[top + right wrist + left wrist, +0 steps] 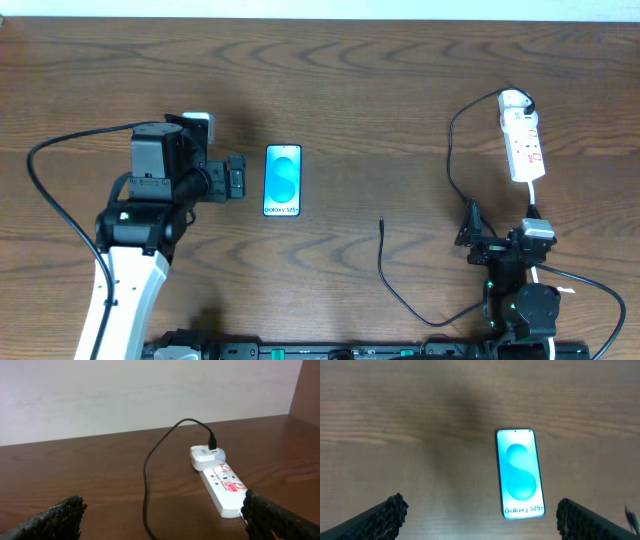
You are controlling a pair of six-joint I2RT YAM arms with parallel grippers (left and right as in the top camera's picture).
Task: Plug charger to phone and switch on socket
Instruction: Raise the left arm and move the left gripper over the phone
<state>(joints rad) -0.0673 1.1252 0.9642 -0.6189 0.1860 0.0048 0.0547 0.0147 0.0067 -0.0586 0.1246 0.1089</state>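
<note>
Phone [283,180]: screen-up, lit, unplugged. Left gripper [238,177]: released, empty, at phone's 9 o'clock. Charger cable [381,250]: tip loose at phone's 4 o'clock, far end at power strip [523,145]. Right gripper [470,232]: released, empty. Step: approach; next likely needs a grasp on the phone

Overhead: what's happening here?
Nothing is held. The left gripper hovers open beside the phone, which lies face up, lit. The right gripper is open near the socket. The charger tip lies on the table between phone and socket, unplugged; its other end meets the socket's adapter.
</note>
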